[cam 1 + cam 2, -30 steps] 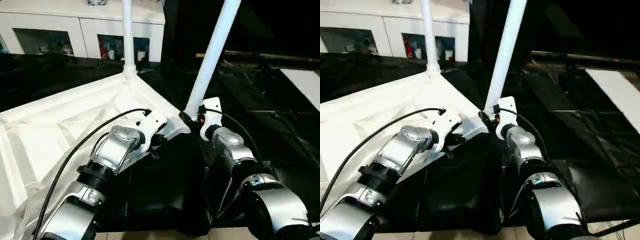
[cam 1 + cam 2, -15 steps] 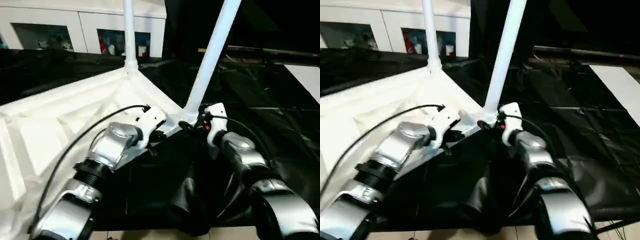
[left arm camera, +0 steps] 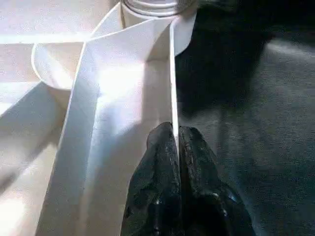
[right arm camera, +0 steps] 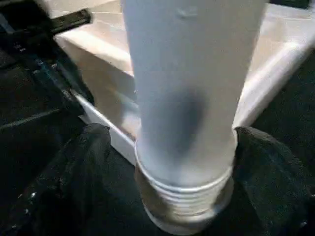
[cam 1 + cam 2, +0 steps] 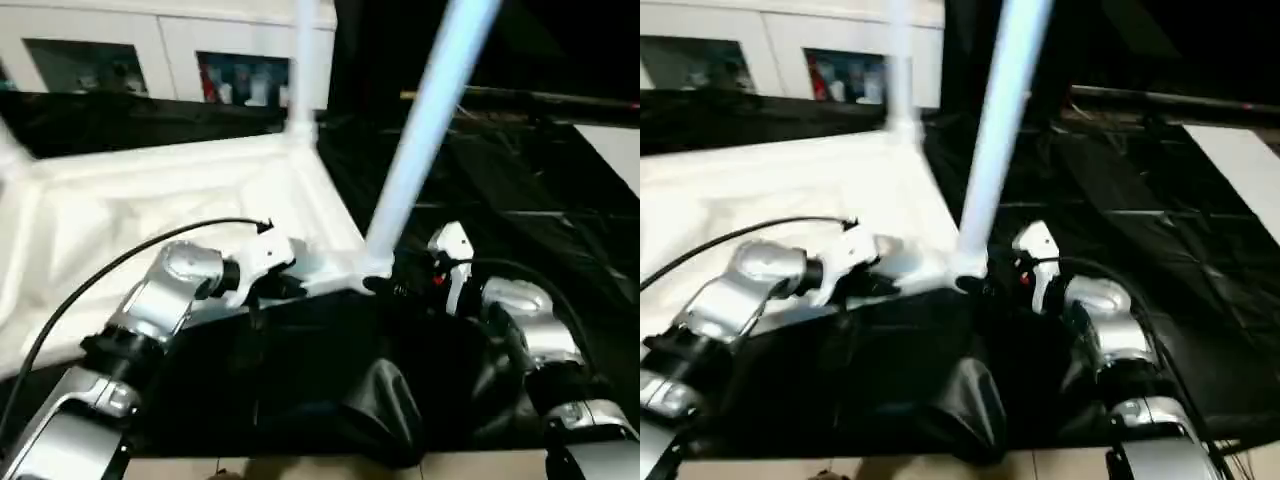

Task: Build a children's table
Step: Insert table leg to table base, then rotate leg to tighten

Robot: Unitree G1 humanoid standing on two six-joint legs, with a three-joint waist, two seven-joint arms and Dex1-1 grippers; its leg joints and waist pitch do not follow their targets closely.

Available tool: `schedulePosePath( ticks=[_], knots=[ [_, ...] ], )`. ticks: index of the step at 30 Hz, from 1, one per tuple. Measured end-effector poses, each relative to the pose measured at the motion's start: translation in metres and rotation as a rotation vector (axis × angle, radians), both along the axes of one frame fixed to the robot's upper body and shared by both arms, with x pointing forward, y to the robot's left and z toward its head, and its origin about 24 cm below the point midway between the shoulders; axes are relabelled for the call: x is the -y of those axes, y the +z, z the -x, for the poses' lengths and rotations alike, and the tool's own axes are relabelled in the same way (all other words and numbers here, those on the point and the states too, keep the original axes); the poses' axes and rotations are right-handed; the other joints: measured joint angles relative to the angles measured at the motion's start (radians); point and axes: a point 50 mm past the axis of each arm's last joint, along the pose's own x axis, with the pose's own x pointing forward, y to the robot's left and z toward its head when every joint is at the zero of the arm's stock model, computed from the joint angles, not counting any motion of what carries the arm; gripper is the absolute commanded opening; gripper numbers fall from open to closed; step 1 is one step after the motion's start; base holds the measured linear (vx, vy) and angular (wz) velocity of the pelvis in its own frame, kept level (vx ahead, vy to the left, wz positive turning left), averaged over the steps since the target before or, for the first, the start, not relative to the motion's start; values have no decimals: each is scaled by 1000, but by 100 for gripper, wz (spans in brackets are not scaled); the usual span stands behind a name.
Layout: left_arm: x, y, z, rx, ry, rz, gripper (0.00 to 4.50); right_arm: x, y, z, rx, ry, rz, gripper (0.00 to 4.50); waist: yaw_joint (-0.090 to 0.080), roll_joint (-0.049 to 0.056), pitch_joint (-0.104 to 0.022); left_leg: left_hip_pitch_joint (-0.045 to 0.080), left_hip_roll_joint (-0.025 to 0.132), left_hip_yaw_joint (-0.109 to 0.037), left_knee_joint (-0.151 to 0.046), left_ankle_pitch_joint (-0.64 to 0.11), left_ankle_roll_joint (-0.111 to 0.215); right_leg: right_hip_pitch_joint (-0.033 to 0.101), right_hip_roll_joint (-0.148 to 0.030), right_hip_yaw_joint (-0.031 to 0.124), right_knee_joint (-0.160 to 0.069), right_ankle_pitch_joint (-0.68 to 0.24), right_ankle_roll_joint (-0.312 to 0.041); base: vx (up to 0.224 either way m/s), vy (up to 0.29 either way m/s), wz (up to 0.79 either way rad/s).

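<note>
My left hand (image 3: 176, 147) is clenched on the rim of the upturned table top (image 5: 150, 200) on the black-draped desk (image 5: 320, 390). Three legs stand: far leg (image 5: 305, 60), near leg (image 5: 425, 130), left leg. My right hand (image 4: 167, 147) straddles the near leg, released. At least one leg seems left.

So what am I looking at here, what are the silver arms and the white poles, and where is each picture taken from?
It is a two-armed robot building a children's table. Two pictures come from cameras on its head, looking down over its silver forearms; the other two from each wrist. The white table top lies upside down on black sheeting, with three legs standing up from its corners. The left gripper pinches the top's thin edge wall with its fingers shut. The right gripper has its fingers spread on both sides of the near leg, at its threaded base.
</note>
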Motion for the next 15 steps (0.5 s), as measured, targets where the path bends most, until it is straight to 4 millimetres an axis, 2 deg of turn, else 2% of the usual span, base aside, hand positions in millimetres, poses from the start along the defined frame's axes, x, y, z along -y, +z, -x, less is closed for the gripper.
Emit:
schedulePosePath(
  ticks=[2, 3, 4, 5, 9, 10, 15],
  knots=[
    [-1, 0, 0, -2, -3, 5, 0, 0, 1, 1, 3, 7, 2, 409, -3, 1, 1, 0, 0, 0, 1, 0, 0, 0, 0, 1, 3, 0, 0, 0, 0, 0],
    [0, -1, 1, -2, -10, 6, 28, 0, 2, 3, 3, 12, 5, 414, -2, 1, 1, 1, 0, 0, 1, 0, 0, 0, 0, 1, 3, 0, 0, 0, 0, 0],
    [1, -1, 1, -4, -25, 11, 28, 1, 2, 6, 4, 17, 6, 414, -1, 2, 1, 1, 0, 0, 1, 0, 0, 0, 0, 1, 4, 0, 0, 0, 0, 0],
    [0, -1, 2, -3, -31, 19, 55, 1, 2, 7, 6, 19, 6, 416, -1, 2, 1, 1, 0, 0, 1, 0, 0, 0, 0, 1, 4, 0, 0, 0, 0, 0],
    [14, 5, 1, 41, -92, 79, 67, -5, 3, 10, -8, 47, 7, 416, -4, 2, 1, 1, 0, 0, 3, 0, 0, 0, 0, 2, 5, 0, 0, 0, 0, 0],
    [15, 5, 1, 49, -101, 80, 84, -6, 3, 10, -10, 54, 7, 416, -7, 2, 1, 1, 0, 0, 4, 0, 0, 0, 0, 2, 5, 0, 0, 0, 0, 0],
    [19, 1, 1, 56, -108, 85, 84, -4, 2, 13, -43, 33, -27, 416, -10, 3, 1, 1, 0, 0, 4, 0, 0, 0, 0, 2, 6, 0, 0, 0, 0, 0]
  ],
)
